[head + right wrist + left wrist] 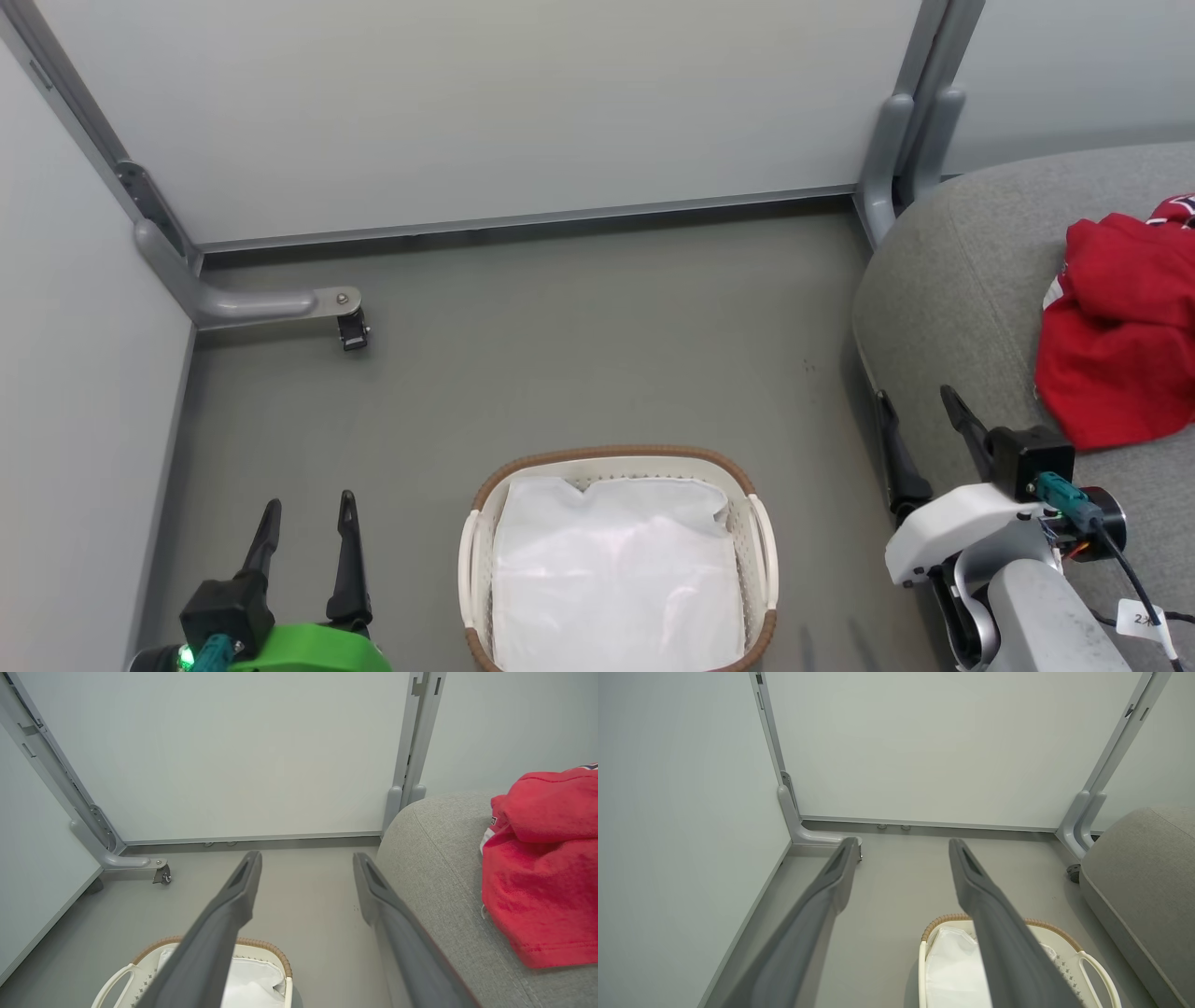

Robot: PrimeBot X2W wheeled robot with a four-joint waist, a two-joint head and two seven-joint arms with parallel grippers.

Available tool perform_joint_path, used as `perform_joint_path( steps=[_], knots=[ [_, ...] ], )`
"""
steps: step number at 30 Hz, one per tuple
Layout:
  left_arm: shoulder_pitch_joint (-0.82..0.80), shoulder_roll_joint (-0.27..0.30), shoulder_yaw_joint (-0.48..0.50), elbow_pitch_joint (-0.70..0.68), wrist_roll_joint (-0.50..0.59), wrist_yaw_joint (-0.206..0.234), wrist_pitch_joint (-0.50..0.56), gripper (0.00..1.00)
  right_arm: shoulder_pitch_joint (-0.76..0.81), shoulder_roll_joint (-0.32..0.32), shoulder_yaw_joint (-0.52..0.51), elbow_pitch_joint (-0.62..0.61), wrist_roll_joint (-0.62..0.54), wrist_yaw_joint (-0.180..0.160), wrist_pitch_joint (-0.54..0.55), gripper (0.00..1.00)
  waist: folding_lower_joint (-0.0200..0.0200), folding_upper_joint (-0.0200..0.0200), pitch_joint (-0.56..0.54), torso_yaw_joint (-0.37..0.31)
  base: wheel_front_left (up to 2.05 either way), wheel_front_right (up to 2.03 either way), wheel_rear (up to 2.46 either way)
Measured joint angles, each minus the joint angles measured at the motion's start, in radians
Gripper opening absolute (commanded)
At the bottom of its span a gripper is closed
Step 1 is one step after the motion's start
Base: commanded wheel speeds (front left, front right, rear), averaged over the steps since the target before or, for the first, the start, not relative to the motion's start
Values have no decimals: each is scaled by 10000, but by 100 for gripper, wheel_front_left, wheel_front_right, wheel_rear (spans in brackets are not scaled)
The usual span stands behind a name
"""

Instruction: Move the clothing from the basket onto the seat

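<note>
Grey floor, pale partitions: your basket sits near centre holding a white sheet. The clothing lies heaped on the seat, right. Left gripper and right gripper gape wide, empty. It looks soft, light and floppy; pinch a bunched fold.

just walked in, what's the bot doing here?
Nothing is being handled right now. The red clothing lies on the grey seat, at the robot's right. The basket stands on the floor and holds a white sheet; no red shows in it. The left gripper and right gripper hover on either side of the basket, fingers open and empty.
</note>
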Motion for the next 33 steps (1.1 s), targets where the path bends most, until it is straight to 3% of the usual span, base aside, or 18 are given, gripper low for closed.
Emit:
perform_joint_path(
  steps=[7, 8, 15, 33],
  knots=[
    [24, 0, -4, -88, -320, -178, 0, 100, -3, 4, 52, -38, 44, 0, 0, 100, 0, 0, 90, -15, 0, 0, 0],
    [24, 0, -10, -65, -416, -221, 0, 0, -5, 4, 50, -36, 44, 0, 0, 0, 0, 0, 106, -12, 0, 0, 0],
    [37, -63, -6, 430, -644, -222, 98, 0, 378, 113, 0, 430, 263, 0, 142, 0, 0, 0, 103, -11, 0, 0, 0],
    [-30, -65, 324, 291, -3776, -301, 963, 0, 613, 104, -274, -222, 3576, 0, 961, 0, 0, 0, 43, -33, 0, 0, 0]
  ],
)
